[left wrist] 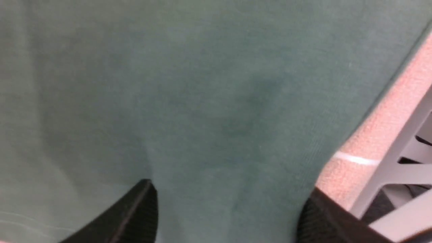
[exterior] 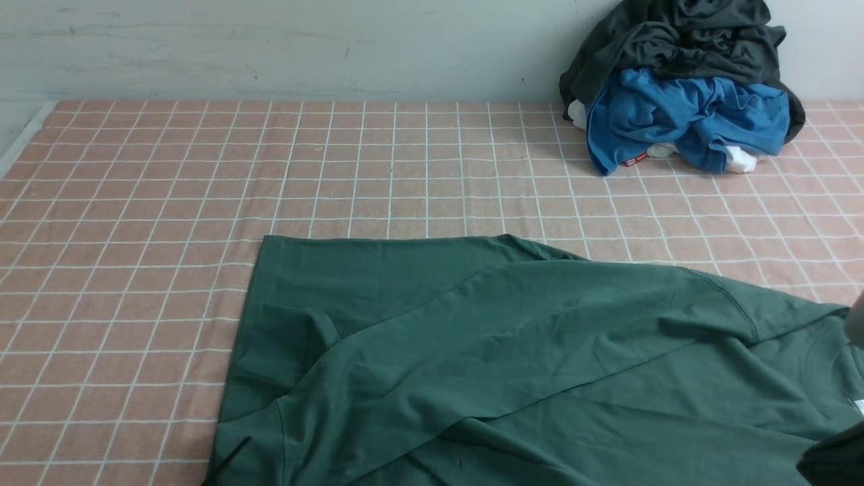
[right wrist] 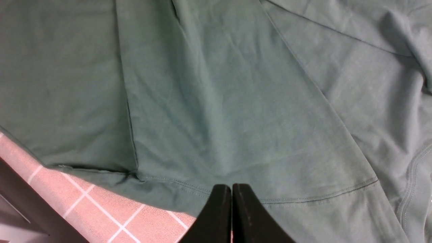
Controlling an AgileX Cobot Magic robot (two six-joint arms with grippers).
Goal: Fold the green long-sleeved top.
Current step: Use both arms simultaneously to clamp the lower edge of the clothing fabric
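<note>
Front view only: green long-sleeved top (exterior: pixel 513 351) spread on the near part of the pink checked bench (exterior: pixel 202 169), one sleeve laid across the body, cut off at the lower and right edges. Far right against the wall: blue garment (exterior: pixel 682 118) piled with a charcoal garment (exterior: pixel 675 34). Red tag (exterior: pixel 634 160) with white writing, too small to read. White label (exterior: pixel 858 405) at the edge, unreadable.

Left wrist view, blurred: left gripper (left wrist: pixel 229 212), jaws spread wide over green cloth, grasping nothing. Right wrist view: right gripper (right wrist: pixel 232 202), jaws clenched together and empty, over a stitched seam.
</note>
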